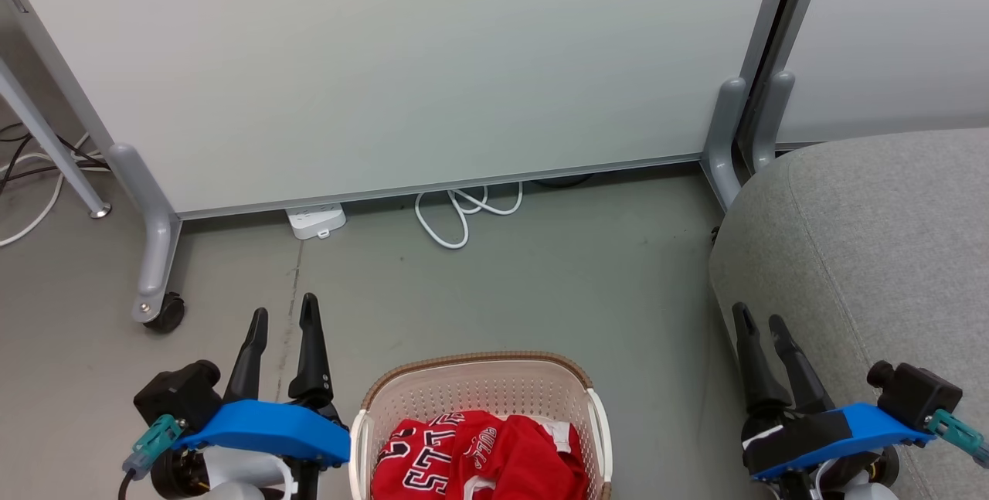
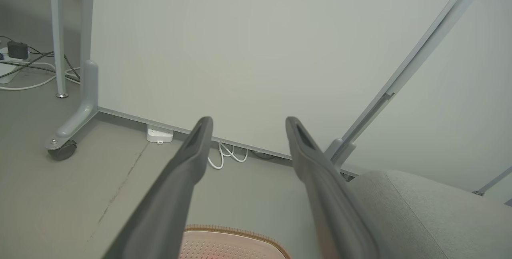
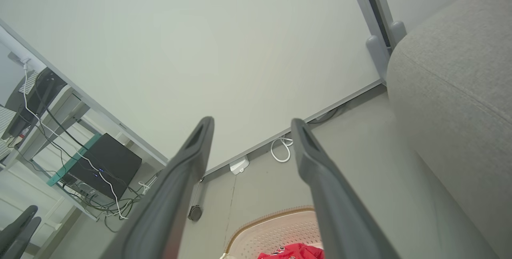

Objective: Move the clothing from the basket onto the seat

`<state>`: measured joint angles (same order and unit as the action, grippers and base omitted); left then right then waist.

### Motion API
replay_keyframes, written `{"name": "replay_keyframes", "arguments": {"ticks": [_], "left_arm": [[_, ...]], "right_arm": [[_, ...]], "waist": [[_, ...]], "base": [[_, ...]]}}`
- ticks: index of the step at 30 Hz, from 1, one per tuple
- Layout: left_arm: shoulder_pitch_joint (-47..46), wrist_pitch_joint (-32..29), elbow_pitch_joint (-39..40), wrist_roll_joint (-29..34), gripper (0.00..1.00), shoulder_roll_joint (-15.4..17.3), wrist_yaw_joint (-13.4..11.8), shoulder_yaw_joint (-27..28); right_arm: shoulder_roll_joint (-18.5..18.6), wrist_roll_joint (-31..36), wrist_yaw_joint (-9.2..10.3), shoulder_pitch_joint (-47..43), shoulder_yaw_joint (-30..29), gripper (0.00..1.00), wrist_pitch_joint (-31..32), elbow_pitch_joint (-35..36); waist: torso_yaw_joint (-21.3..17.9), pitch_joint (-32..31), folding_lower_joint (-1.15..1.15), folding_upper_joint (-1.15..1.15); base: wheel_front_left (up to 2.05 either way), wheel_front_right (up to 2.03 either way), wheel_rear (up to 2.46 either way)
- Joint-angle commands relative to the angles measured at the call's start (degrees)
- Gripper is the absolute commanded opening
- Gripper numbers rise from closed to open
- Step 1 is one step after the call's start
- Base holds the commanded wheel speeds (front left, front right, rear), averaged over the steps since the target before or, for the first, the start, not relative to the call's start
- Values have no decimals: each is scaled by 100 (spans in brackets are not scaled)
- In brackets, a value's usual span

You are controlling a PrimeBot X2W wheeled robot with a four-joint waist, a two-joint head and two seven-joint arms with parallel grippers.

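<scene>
The cream basket (image 1: pixel 471 384) with its brown rim stands on the floor at the bottom centre of the head view, and red clothing (image 1: pixel 479 457) with white-edged black letters lies crumpled inside it. To the right rises the big grey seat (image 1: pixel 881 229). My left gripper (image 1: pixel 283 314) hovers open just left of the basket, holding nothing. Open too, my right gripper (image 1: pixel 763 321) sits in front of the seat's edge, right of the basket. The basket rim (image 2: pixel 236 233) shows between the left fingers (image 2: pixel 188 167), and a corner of the clothing (image 3: pixel 294 251) lies low between the right fingers (image 3: pixel 316 171).
A white partition panel (image 1: pixel 402 67) on grey wheeled feet (image 1: pixel 158 307) blocks the way ahead. A white power strip (image 1: pixel 315 220) and a looped cable (image 1: pixel 463 214) lie at its base. A second panel post (image 1: pixel 726 137) stands by the seat. Grey floor separates the basket from the panel.
</scene>
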<state>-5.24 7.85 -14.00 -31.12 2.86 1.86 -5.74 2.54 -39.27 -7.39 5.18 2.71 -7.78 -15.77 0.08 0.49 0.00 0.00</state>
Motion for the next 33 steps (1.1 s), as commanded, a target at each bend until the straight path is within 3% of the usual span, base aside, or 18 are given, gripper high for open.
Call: {"name": "replay_keyframes", "arguments": {"ticks": [1,33], "left_arm": [[-158,63,36,181,100,27,-22,-25],[-184,489,-153,1846,100,12,-26,-240]], "right_arm": [[39,176,-10,133,28,100,-70,31],[47,1782,-13,184,195,100,-497,-102]], "waist": [[2,1,0,0],[13,17,0,0]], "base": [[0,0,0],[0,0,0]]}}
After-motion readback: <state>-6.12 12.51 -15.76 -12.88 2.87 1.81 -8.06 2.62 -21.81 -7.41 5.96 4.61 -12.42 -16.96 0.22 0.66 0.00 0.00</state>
